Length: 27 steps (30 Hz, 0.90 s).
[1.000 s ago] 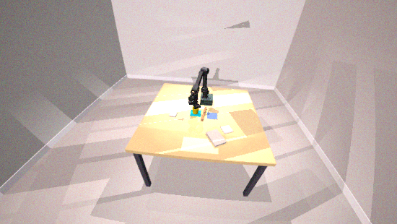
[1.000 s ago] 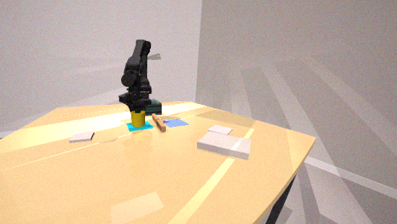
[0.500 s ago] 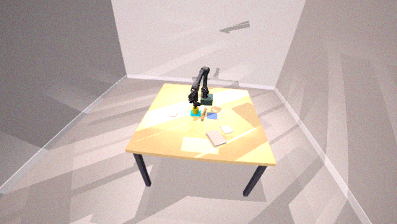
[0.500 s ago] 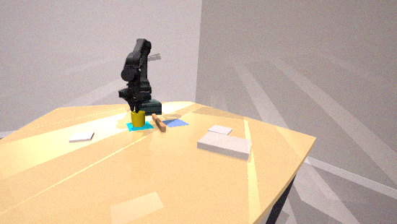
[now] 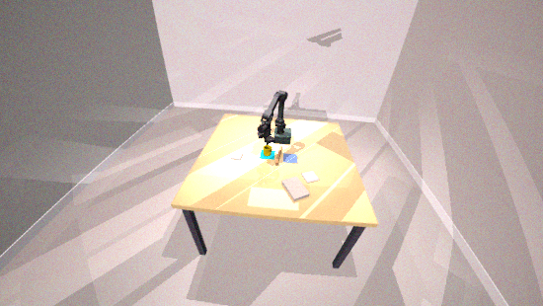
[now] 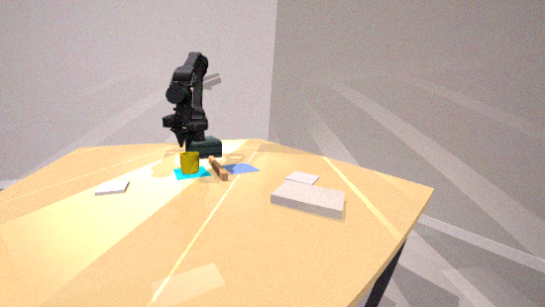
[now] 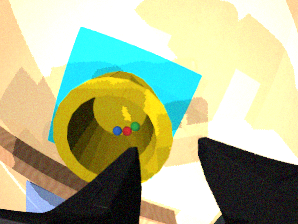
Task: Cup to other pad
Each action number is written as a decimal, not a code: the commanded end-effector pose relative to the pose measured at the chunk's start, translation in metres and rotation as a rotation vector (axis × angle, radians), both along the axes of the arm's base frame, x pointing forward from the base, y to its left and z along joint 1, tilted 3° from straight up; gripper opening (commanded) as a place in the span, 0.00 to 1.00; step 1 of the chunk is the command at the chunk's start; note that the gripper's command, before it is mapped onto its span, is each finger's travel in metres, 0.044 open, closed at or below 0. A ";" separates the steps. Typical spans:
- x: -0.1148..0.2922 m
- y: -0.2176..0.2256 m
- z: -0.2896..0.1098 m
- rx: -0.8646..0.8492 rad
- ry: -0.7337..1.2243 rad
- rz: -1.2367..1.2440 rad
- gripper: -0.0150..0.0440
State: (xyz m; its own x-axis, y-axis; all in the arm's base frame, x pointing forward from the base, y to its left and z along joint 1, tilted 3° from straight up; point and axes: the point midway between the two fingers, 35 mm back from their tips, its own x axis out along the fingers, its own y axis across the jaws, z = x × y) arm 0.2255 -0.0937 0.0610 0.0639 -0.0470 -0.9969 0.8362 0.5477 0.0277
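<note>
The yellow cup [image 5: 268, 151] [image 6: 189, 163] [image 7: 161, 120] stands upright on the cyan pad [image 6: 201, 174] [image 7: 85, 50]. Inside it lie a blue marble [image 7: 117, 130], a red marble [image 7: 127, 131] and a green marble [image 7: 135, 126]. The blue pad [image 5: 291, 158] [image 6: 241, 168] [image 7: 36, 197] bears no cup. My gripper [image 5: 268, 143] [image 6: 181, 146] [image 7: 168, 151] is open and empty, with its fingertips above the cup's rim. In the wrist view one finger hides part of the near rim.
A brown wooden bar [image 5: 278, 156] [image 6: 218, 168] [image 7: 37, 160] lies between the pads. A thick grey slab [image 5: 295, 189] [image 6: 307, 199] and a thin white tile [image 5: 310, 177] [image 6: 302, 177] lie to the right, another thin tile [image 5: 237, 157] [image 6: 113, 187] to the left. A dark green box [image 5: 282, 135] [image 6: 208, 148] stands behind.
</note>
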 end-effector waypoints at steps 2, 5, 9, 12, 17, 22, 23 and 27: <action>0.000 0.000 0.001 0.000 0.000 0.000 0.55; 0.000 0.000 0.001 0.000 0.000 0.000 0.68; 0.000 0.000 0.001 0.000 0.000 0.000 0.86; 0.000 0.000 0.005 0.000 -0.001 0.001 0.99; -0.001 0.000 0.022 0.001 -0.003 0.002 1.00; -0.002 0.001 0.043 0.002 -0.005 0.004 1.00; -0.003 0.001 0.046 0.002 -0.006 0.005 1.00; -0.005 0.002 0.060 0.003 -0.007 0.006 1.00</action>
